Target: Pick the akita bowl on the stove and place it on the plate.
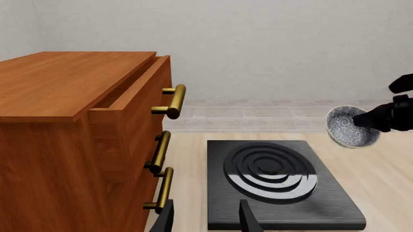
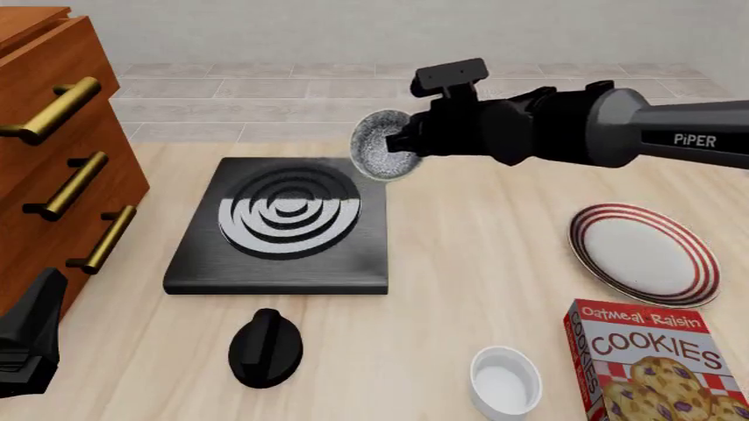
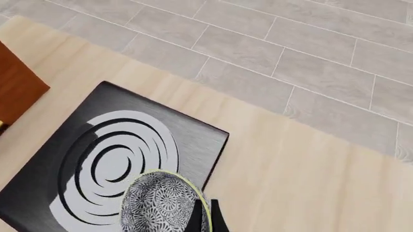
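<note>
Front view alone shows the plate (image 2: 643, 254); right pincer (image 2: 404, 140) grips akita bowl (image 2: 381, 147).

Bright, even light (soft shadows), no blur.

Looking down from just behind the right gripper (image 3: 208, 217) onto a pale wooden tabletop (image 3: 303, 159). Black square stove (image 3: 116, 159) lying flat on the table, its silver-and-black concentric burner rings (image 3: 110, 159) glossy under the light. Small akita bowl (image 3: 161, 203) held tilted above the stove's back right corner, dark black-and-white floral pattern of its inside facing the camera, thin pale rim along its edge. Two dark fingertips (image 3: 216, 220) pinching that rim, closed tight against it. Corner of a reddish-brown wooden cabinet (image 3: 19, 82) beside the stove. Beyond the table edge, a floor of grey rectangular tiles (image 3: 271, 43) with pale grout lines.
</note>
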